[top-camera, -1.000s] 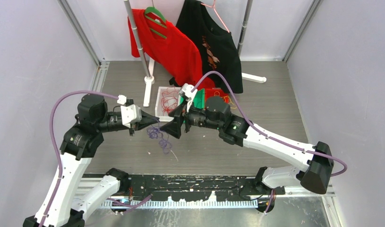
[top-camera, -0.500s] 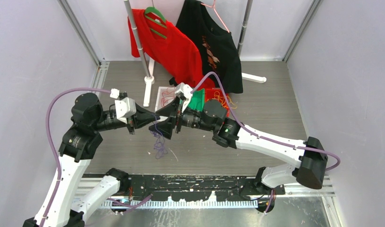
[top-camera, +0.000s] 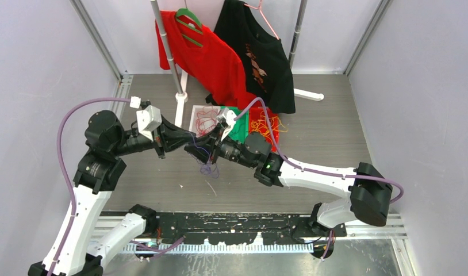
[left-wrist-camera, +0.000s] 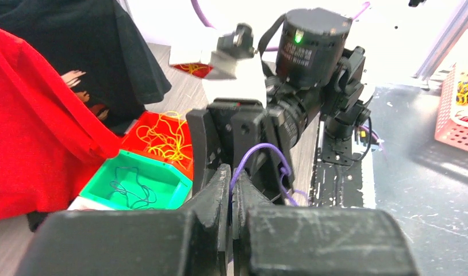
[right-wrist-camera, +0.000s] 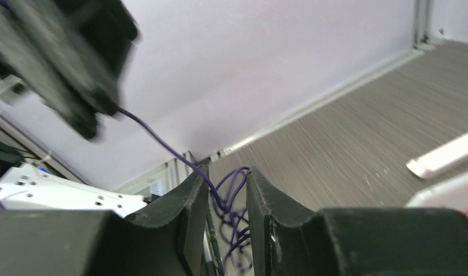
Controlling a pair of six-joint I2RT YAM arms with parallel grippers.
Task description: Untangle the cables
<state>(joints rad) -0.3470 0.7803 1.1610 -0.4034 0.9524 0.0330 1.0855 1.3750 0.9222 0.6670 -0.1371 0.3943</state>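
Left gripper [top-camera: 187,140] facing right gripper [top-camera: 192,150], cables [top-camera: 208,169] between

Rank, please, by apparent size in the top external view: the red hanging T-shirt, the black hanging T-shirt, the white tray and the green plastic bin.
Red hanging T-shirt and black hanging T-shirt, about alike
White tray
Green plastic bin, partly hidden by the right arm, so unsure
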